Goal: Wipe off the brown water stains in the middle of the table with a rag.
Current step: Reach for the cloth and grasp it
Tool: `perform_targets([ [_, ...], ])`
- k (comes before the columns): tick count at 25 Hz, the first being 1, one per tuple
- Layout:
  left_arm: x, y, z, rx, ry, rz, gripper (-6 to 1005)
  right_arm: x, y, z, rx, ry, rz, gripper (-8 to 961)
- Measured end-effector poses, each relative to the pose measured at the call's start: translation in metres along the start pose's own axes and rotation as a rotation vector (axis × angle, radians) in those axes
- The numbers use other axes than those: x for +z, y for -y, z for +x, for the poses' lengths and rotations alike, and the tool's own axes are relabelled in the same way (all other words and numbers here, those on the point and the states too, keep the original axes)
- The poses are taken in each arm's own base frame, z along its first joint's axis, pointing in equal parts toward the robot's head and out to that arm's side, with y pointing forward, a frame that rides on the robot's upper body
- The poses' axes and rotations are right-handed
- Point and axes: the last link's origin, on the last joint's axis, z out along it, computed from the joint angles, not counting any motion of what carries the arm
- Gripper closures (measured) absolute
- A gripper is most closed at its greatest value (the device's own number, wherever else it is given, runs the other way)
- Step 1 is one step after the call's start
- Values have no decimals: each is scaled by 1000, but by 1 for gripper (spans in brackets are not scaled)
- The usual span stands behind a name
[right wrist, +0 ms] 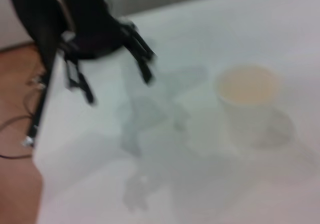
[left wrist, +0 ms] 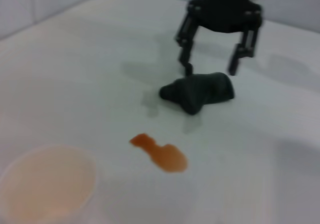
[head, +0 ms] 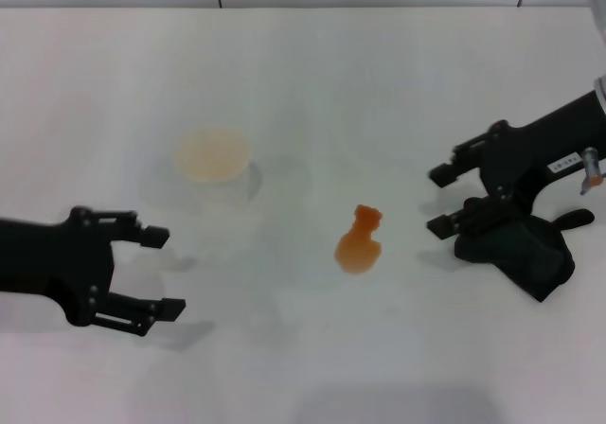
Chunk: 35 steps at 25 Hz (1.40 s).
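The brown water stains (head: 360,241) form a small orange-brown, vase-shaped blotch in the middle of the white table (head: 312,74). They also show in the left wrist view (left wrist: 161,153). The dark rag (head: 525,250) lies crumpled on the table at the right, also in the left wrist view (left wrist: 200,91). My right gripper (head: 438,198) is open and hovers just over the rag's stain-side edge, not closed on it; the left wrist view shows it (left wrist: 210,68) above the rag. My left gripper (head: 163,271) is open and empty at the left, well away from the stain.
A pale translucent cup (head: 212,156) stands left of the stain, toward the back, also in the left wrist view (left wrist: 47,181) and the right wrist view (right wrist: 247,86). The right wrist view shows the left gripper (right wrist: 119,89) and the table's edge with floor and cables beyond.
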Motion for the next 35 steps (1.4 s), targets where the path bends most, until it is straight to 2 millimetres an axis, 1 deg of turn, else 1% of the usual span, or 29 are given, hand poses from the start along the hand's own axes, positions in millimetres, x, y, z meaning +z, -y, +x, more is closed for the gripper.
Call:
perform_targets([
  [3,1,2,14,41,25,-45,108,0,1,5,57,-65,41,230],
  [12,7,5,34,154,72,-62,108,2,5,11,233,-191,129,227],
  [19,12,4,37,203,61,-62,108,12,4,14,309,-283,162,229],
  [24,15,3,39,238,51,-61,108,15,6,17,336,-334,192,230],
  [30,18,4,38,247,48,-54,109,14,10,21,361,-378,232,230],
  [35,20,4,38,253,43,-51,109,15,10,22,357,-388,232,231],
])
